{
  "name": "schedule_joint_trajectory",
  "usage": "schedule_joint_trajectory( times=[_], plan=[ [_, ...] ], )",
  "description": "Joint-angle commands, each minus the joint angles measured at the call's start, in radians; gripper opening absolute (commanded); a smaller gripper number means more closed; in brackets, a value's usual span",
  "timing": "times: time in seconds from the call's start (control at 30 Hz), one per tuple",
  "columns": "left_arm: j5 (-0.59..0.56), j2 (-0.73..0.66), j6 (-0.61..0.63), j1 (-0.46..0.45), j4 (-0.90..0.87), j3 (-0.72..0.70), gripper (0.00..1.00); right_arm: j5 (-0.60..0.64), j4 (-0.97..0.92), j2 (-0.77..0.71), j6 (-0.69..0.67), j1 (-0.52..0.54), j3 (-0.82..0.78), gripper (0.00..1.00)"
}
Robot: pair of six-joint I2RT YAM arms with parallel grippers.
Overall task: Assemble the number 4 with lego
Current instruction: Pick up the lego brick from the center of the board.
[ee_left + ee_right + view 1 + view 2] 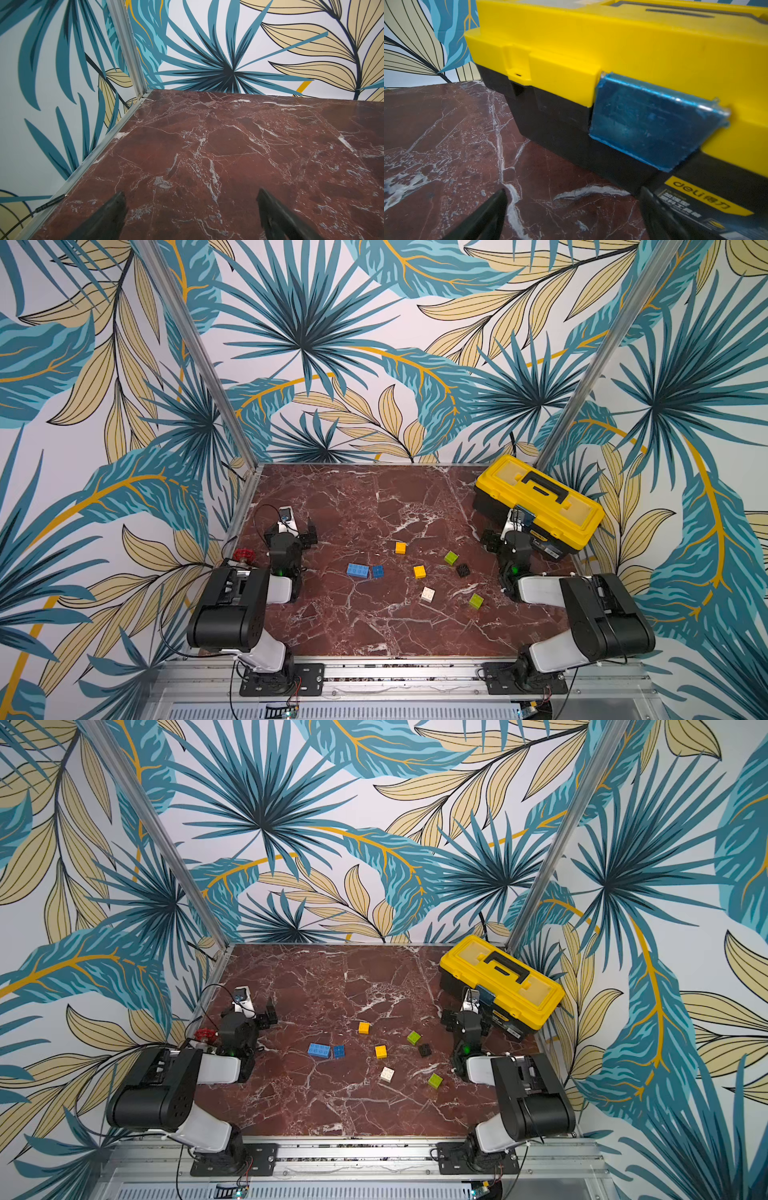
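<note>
While the lego bricks lie loose and unjoined on the table in a top view, my left wrist view shows the left pincer gaping, empty; the right wrist view shows the right pincer likewise, near the toolbox, which I fear it could clip swinging out

Leafy teal-and-tan wallpaper around a red-marble tabletop.
</note>
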Motion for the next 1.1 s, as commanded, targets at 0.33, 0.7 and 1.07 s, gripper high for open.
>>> schedule_joint_trajectory(
  times=[0.33, 0.7, 1.07],
  plan=[
    [0.016, -0.015, -0.013, 0.008, -0.043, -0.002, 1.0, -0.008, 0.017, -0.003, -0.01, -0.004, -0.003, 0.99],
    [-0.091, -0.35, -0.162, 0.008, -0.64, 0.237, 0.97, 0.28, -1.215, -0.412, 0.478, 0.077, 0.435, 0.99],
    [-0.014, -0.462, -0.65, -0.416, -1.363, 0.481, 0.73, -0.058, -1.752, -0.354, 0.813, 0.26, 0.496, 0.58]
  ],
)
